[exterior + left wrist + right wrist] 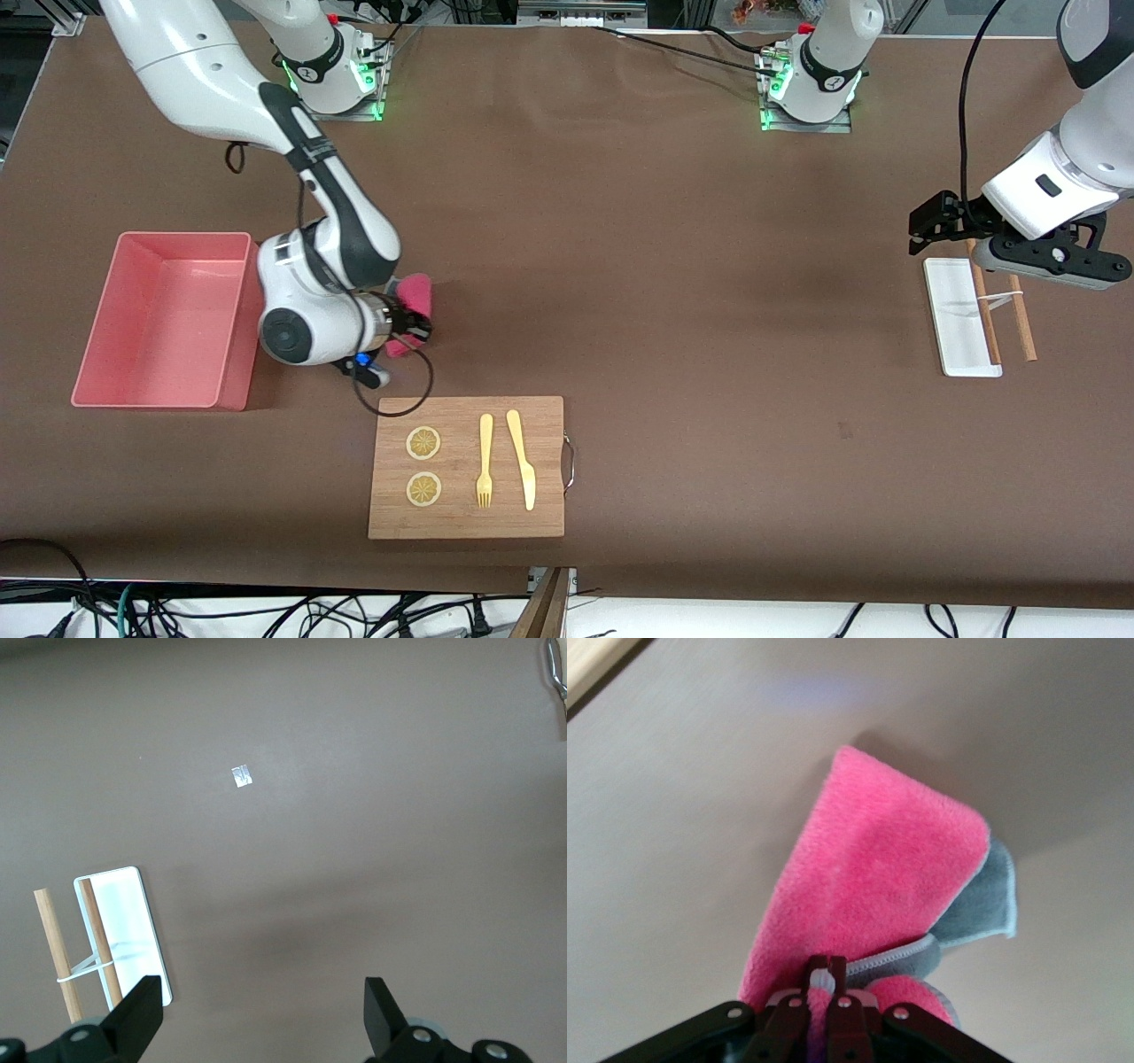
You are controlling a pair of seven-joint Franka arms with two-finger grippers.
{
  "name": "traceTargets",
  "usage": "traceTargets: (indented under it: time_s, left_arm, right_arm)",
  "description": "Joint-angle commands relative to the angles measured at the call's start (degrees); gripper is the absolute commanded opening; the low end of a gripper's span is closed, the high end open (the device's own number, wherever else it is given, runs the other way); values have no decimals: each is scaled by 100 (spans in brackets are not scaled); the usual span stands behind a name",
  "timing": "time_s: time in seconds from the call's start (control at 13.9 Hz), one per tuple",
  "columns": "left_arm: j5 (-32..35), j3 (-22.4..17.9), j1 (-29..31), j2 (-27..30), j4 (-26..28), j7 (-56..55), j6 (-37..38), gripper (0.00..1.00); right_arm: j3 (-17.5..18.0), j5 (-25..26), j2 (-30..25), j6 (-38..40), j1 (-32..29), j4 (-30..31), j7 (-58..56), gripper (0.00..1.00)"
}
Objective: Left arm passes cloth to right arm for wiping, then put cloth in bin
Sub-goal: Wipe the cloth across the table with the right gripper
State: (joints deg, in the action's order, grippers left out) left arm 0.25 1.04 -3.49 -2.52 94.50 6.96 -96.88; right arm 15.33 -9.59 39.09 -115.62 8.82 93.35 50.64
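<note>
Pink and grey, the cloth [415, 306] hangs pinched between the closed fingers of the right gripper [416, 330], left of centre in the front frame, over bare brown table [673, 292]; the bin [164, 321] sits just beside that arm's wrist toward the right arm's end of the table, its rim close to the white housing, so room on that flank is tight; the wooden board [467, 467] lies nearer to the front camera, its upper edge a little below the gripper, bearing two lemon slices [423, 443], a fork [485, 461] and a knife [522, 459], with a metal handle [569, 461] on its edge; the middle of the frame is open tabletop.

At the right edge of the front frame the left gripper [930, 226] waits over the white tray [961, 316], along one side of which are two wooden sticks [1023, 323]; its jaws are spread wide, holding nothing.

Only the right wrist view shows the cloth [877, 895] up close: the pink face draped forward, a grey face peeking out at one corner, the fold caught at the fingertips [826, 979]; only the left wrist view shows a small scrap of foil [241, 776] on the table, the tray [124, 930] and sticks [55, 948] at lower left, and the spread gripper [261, 1014] along the bottom.
</note>
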Motion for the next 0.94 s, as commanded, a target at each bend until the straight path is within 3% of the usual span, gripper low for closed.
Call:
traceTargets:
  time_s: [0.0, 0.14, 0.43, 0.86]
  left_arm:
    - [98, 1, -3, 85, -28, -168, 203, 100]
    - [142, 1, -3, 76, -89, -204, 283, 100]
    - [133, -8, 6, 76, -90, -222, 362, 100]
    - [133, -16, 6, 76, -98, -213, 371, 100]
  right_arm:
    - [434, 71, 178, -600, 128, -36, 936, 0]
    - [620, 71, 196, -786, 155, -53, 1185, 0]
    - [550, 80, 178, -699, -46, -10, 635, 0]
    - [-477, 71, 82, 504, -478, 17, -1834, 0]
